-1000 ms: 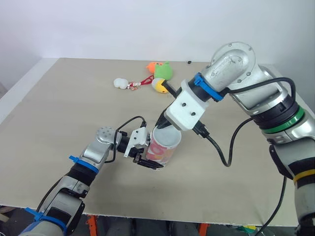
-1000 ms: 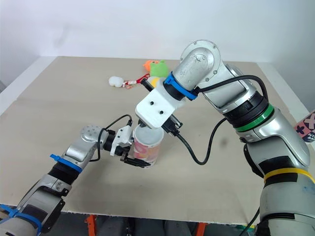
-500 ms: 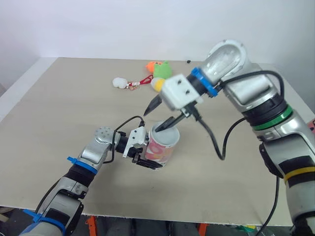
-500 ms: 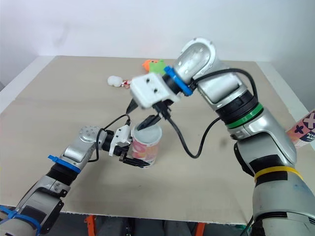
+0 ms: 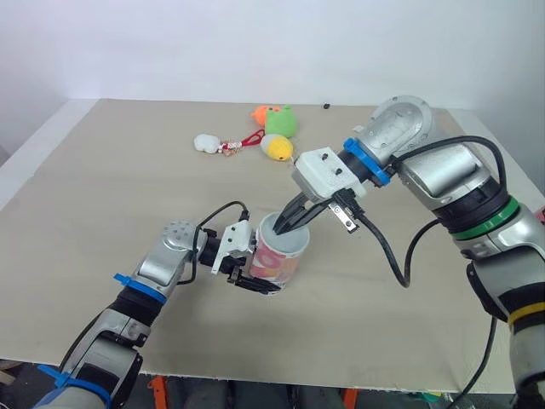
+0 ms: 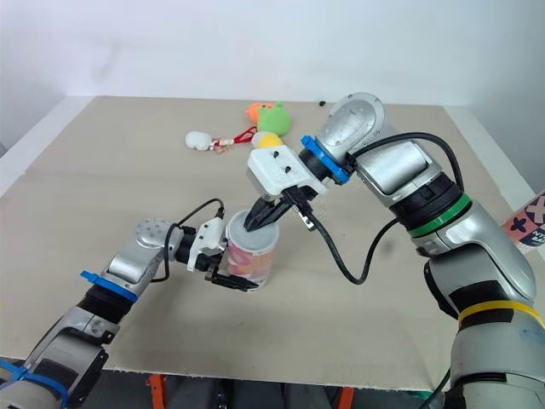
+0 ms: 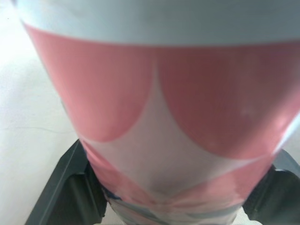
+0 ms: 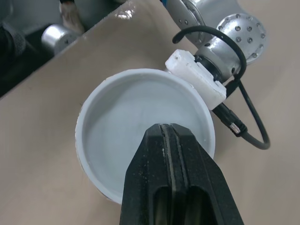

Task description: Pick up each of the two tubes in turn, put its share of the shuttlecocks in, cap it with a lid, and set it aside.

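Observation:
A short tube [image 5: 277,261] with a pink and white pattern stands on the table [image 5: 102,187], a white lid [image 5: 285,238] on its top. My left gripper [image 5: 259,273] is shut on the tube's lower part; the left wrist view shows the tube [image 7: 159,117] wedged between the black fingers [image 7: 65,187]. My right gripper [image 5: 286,223] comes in from the right, shut with nothing in it. Its tips hang over the lid's middle. In the right wrist view the right gripper [image 8: 169,129] sits over the lid [image 8: 136,122]. I cannot tell whether they touch.
At the back of the table lie a green and orange plush toy [image 5: 279,121], a yellow ball toy [image 5: 278,148] and a small white toy [image 5: 207,143] with a red strap. A small black bit [image 5: 326,106] lies near the far edge.
My right arm stayed over the tube's top. Its fingers, spread half a second ago, have shut over the lid. The left gripper and tube stayed put.

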You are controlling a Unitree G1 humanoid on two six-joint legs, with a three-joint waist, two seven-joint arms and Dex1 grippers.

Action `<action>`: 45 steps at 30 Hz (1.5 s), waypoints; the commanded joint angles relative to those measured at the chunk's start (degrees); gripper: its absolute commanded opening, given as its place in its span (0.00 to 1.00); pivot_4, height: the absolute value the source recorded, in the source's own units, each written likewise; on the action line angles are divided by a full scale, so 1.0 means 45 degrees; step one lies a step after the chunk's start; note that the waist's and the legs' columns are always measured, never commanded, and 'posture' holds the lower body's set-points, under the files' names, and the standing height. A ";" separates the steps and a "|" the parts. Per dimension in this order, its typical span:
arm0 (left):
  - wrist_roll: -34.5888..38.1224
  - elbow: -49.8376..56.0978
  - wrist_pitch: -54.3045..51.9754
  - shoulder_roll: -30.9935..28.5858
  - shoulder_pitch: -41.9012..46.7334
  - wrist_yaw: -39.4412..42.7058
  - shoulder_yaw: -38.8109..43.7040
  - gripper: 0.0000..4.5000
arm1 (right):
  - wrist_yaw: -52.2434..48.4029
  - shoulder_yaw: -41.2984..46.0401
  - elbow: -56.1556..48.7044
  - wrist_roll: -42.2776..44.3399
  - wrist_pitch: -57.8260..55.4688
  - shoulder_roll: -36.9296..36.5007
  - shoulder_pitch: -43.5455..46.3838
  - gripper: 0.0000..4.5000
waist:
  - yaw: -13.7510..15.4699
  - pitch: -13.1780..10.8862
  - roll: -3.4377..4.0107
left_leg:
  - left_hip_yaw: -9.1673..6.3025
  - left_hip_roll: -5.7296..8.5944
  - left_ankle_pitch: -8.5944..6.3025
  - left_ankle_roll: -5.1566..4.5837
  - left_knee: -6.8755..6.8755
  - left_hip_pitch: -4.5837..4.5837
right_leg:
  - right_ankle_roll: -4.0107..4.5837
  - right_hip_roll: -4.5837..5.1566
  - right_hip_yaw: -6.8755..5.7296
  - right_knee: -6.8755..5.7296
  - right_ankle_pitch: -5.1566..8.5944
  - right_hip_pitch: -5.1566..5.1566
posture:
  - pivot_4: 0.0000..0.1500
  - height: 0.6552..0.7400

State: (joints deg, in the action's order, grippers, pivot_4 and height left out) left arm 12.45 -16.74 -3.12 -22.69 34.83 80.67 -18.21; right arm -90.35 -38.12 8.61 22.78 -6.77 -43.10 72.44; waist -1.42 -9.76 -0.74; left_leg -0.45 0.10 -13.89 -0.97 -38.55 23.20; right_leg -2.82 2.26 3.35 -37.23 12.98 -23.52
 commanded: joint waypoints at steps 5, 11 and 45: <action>-0.0169 0.0139 -0.0290 -0.0288 -0.0252 -0.0208 -0.0001 0.68 | -0.0479 -0.0956 0.0723 -0.2456 0.1662 0.0971 -0.0402 0.01 | -0.0115 0.0027 -0.0020 | 0.0011 -0.0021 0.0000 0.0000 0.0001 -0.0055 | 0.0008 -0.0023 0.0011 -0.0001 -0.0003 0.0038 | 1.00 0.91; -0.0006 0.0328 -0.0449 -0.0207 -0.0395 -0.0310 0.0064 0.68 | -0.0479 0.0639 0.0371 0.0619 -0.0055 0.0138 0.0123 0.01 | -0.0116 0.0037 -0.0041 | 0.0011 -0.0129 0.0012 -0.0010 0.0001 -0.0118 | 0.0094 -0.0132 0.0009 -0.0004 -0.0006 0.0078 | 1.00 0.91; 0.1504 0.1400 -0.0330 -0.3485 -0.2117 0.1083 0.2247 1.00 | 0.1832 0.4491 -0.2522 -0.0874 -0.1467 -0.2326 -0.8189 0.91 | 0.0014 -0.0019 0.0007 | 0.0060 -0.0195 0.0012 0.0006 0.0001 0.0155 | 0.0146 -0.0216 0.0032 -0.0027 -0.0049 -0.0209 | 1.00 0.91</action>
State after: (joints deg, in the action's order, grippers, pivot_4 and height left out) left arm 17.04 -13.13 -4.12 -36.91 25.67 85.03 -10.87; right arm -83.51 -18.29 -0.71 19.72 -13.95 -54.61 35.82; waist -1.35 -9.85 -0.70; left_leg -0.18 -0.78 -13.83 -0.94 -38.56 23.90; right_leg -2.17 1.28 3.49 -37.35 12.76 -24.45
